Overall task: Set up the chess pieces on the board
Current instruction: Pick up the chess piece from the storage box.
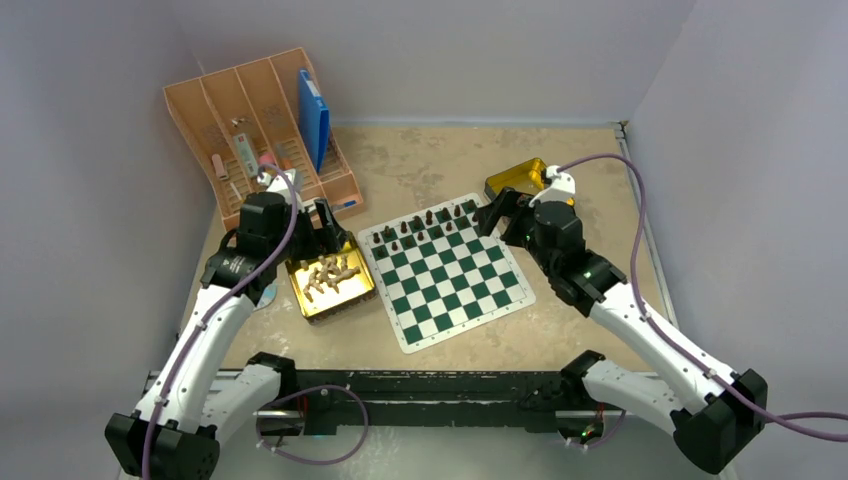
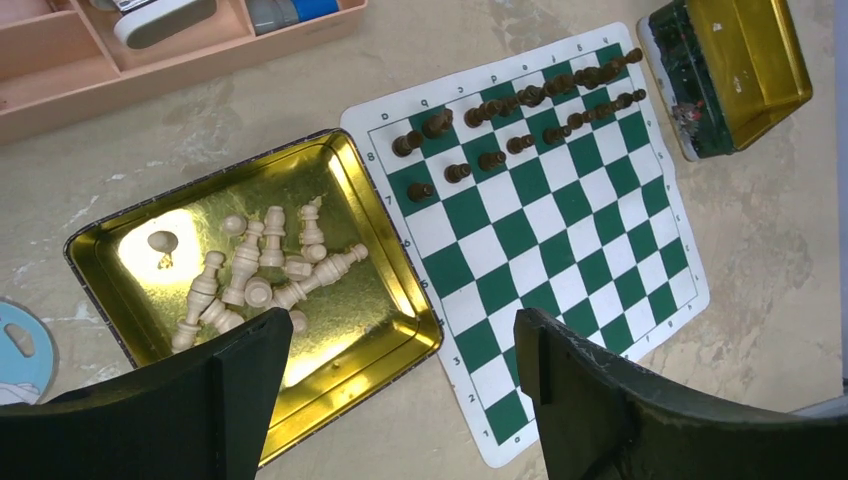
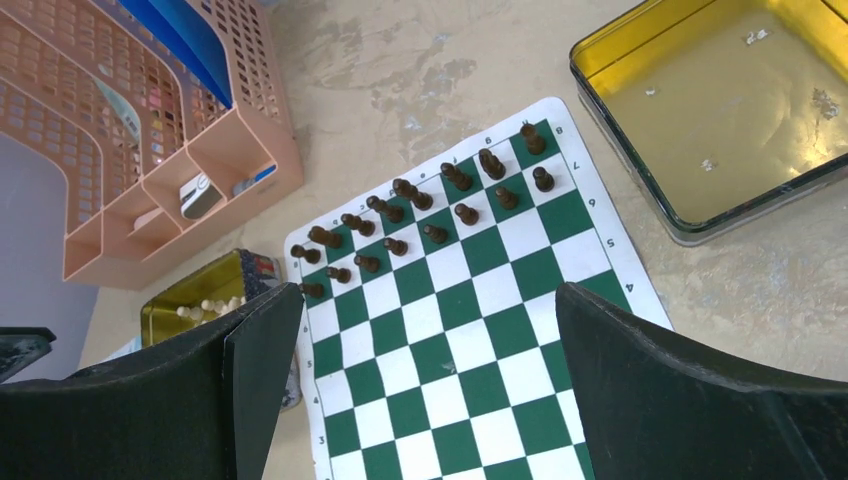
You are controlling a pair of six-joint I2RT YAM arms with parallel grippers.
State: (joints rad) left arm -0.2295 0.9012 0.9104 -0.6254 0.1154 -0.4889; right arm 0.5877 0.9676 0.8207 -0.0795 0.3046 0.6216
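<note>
To lift one cleanly, the left pincer point(image 2: 398, 335), jaws spread apart, should probably drop straight onto an outlying piece rather than the tangle: the board point(image 2: 560, 250) lies to its right, the gold tin point(image 2: 345, 200) beneath it, the tan chess pieces point(image 2: 247, 262) heaped just ahead of its tips, while the right pincer point(image 3: 428, 300), also spread, hovers over the board.

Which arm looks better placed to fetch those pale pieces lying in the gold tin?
Left, probably. The left gripper hangs open by the tin holding the pale pieces; the right gripper is across the board, at its far corner.
</note>
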